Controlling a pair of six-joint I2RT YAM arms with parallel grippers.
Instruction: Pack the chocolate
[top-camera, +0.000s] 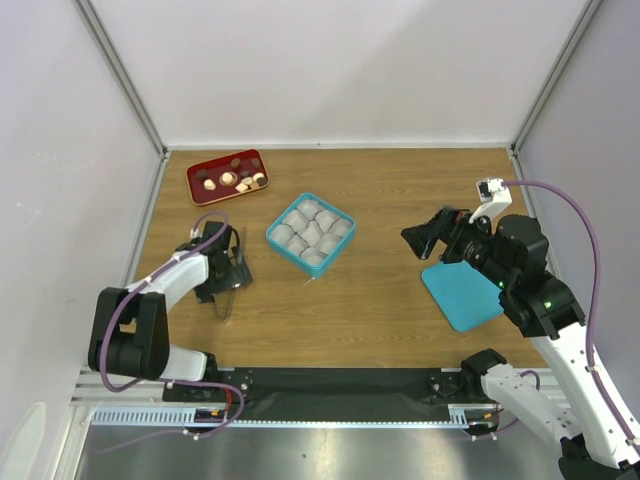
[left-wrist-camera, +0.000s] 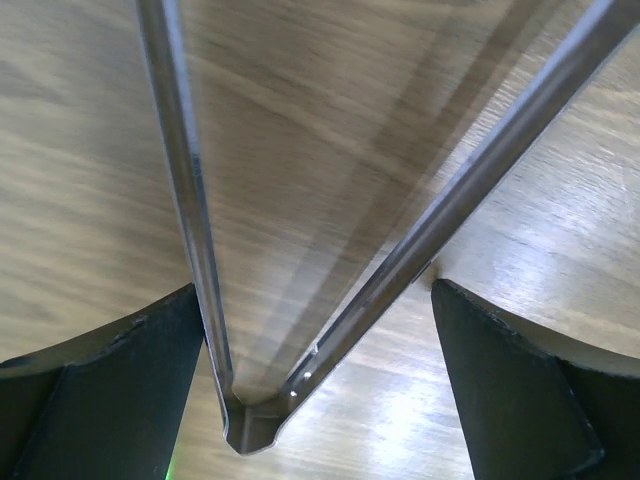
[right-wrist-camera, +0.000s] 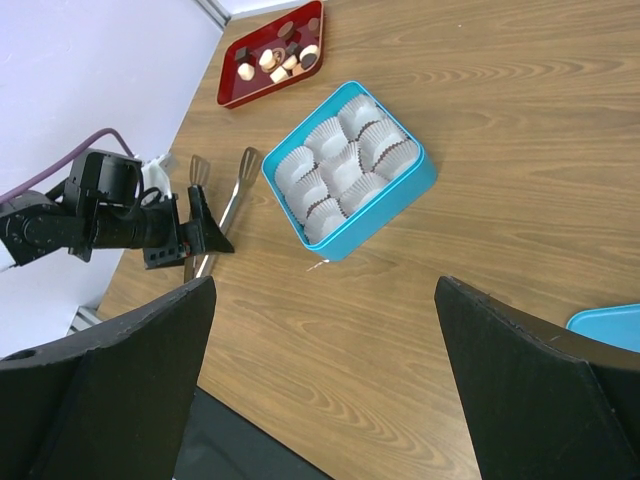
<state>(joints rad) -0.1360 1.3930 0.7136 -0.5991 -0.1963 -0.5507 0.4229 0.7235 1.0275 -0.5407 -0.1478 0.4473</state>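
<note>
The chocolate (top-camera: 232, 178), several small dark brown and tan pieces, lies in a red tray (top-camera: 200, 171) at the back left; it also shows in the right wrist view (right-wrist-camera: 280, 62). A teal box (top-camera: 276, 237) holding white paper cups sits mid-table, and shows in the right wrist view (right-wrist-camera: 400, 185). Metal tongs (left-wrist-camera: 195, 250) lie flat on the wood between the jaws of my left gripper (left-wrist-camera: 315, 380). The jaws are open and straddle the tongs near the hinge. My right gripper (top-camera: 425, 238) is open and empty, raised right of the box.
A teal lid (top-camera: 462, 293) lies flat at the right, under the right arm. The tongs' flat ends (right-wrist-camera: 245, 162) point toward the red tray, just left of the box. White walls close in the table at back and sides.
</note>
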